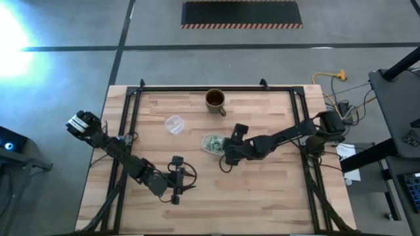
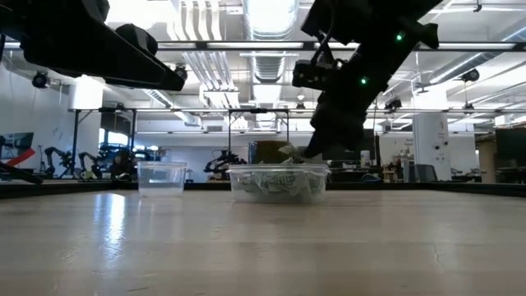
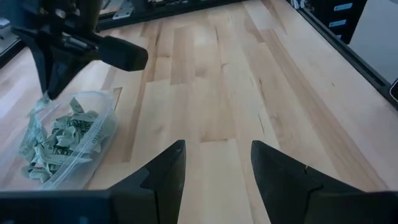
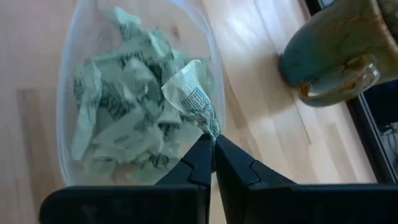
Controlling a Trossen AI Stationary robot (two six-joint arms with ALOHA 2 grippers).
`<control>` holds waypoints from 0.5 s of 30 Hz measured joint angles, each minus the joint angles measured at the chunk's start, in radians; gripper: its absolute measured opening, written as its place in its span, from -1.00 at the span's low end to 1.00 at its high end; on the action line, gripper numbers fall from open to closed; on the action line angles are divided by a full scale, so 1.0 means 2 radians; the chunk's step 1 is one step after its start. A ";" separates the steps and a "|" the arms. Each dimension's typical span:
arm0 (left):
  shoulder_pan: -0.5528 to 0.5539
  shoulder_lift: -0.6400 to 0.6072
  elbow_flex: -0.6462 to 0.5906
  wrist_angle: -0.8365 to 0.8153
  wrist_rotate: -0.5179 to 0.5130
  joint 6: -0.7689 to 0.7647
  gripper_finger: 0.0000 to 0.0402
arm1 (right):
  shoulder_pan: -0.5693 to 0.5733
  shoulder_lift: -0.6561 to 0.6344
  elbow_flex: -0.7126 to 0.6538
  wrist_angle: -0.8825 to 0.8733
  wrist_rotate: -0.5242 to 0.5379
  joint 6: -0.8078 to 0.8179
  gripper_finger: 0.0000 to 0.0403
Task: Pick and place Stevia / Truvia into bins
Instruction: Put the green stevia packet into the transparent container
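- High view: At the middle of the frame, the right gripper (image 1: 224,152) hangs just right of the clear tub (image 1: 211,143), which already holds a heap of green-and-white sachets (image 1: 212,141). No loose sachet shows on the wooden surface (image 1: 262,196), so the sorting looks near its end. The left gripper (image 1: 177,172) waits at lower left of centre, well apart from the tub. A brown mug (image 1: 215,99) and a small clear squarish container (image 1: 174,124) stand farther up the frame.
- Low view: The tub (image 2: 278,182) sits at centre, visibly filled, with the right arm slanting down from the upper right to its rim. The squarish container stands to its left.
- Left wrist view: The left gripper's fingers (image 3: 165,171) stand wide apart and hold nothing, over bare wood. The tub (image 3: 93,152) lies at the left edge.
- Right wrist view: The right gripper's fingers (image 4: 199,155) are pinched together on one crumpled sachet (image 4: 193,99), held just above the pile in the tub (image 4: 211,56). Letting go appears to be what remains.
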 joint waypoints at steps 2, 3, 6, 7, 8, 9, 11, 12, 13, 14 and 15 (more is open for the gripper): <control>0.002 0.000 0.000 0.000 0.000 0.001 -0.17 | 0.000 0.000 -0.004 -0.002 -0.001 0.001 -0.96; 0.003 0.000 0.000 0.000 0.000 0.001 -0.17 | 0.000 0.000 -0.005 -0.001 -0.001 0.001 -0.96; 0.003 0.000 0.000 0.000 -0.001 0.001 -0.17 | 0.000 0.000 -0.006 0.001 -0.001 -0.002 -0.94; 0.003 0.000 0.000 0.000 -0.001 0.001 -0.17 | 0.000 0.000 -0.006 0.002 -0.001 -0.002 -0.92; 0.003 0.000 0.000 0.000 -0.001 0.001 -0.17 | 0.000 0.000 -0.006 0.002 -0.003 -0.003 -0.90; 0.003 0.000 0.000 0.000 0.000 0.001 -0.17 | 0.000 0.000 -0.006 0.002 -0.009 -0.003 -0.86; 0.003 0.000 0.000 0.000 0.000 0.001 -0.17 | 0.000 0.000 -0.006 0.003 -0.016 -0.003 -0.77; 0.003 0.000 0.000 0.000 0.000 0.000 -0.17 | 0.000 0.000 -0.006 0.003 -0.017 -0.003 -0.72; 0.003 0.000 0.000 0.000 0.000 0.000 -0.17 | 0.000 0.000 -0.006 0.003 -0.017 -0.003 -0.66; 0.003 0.000 0.000 0.000 0.000 0.000 -0.17 | 0.000 0.000 -0.006 0.004 -0.016 -0.003 -0.60; 0.003 0.000 0.000 0.000 0.000 0.000 -0.17 | 0.000 0.000 -0.006 0.004 -0.013 -0.003 -0.54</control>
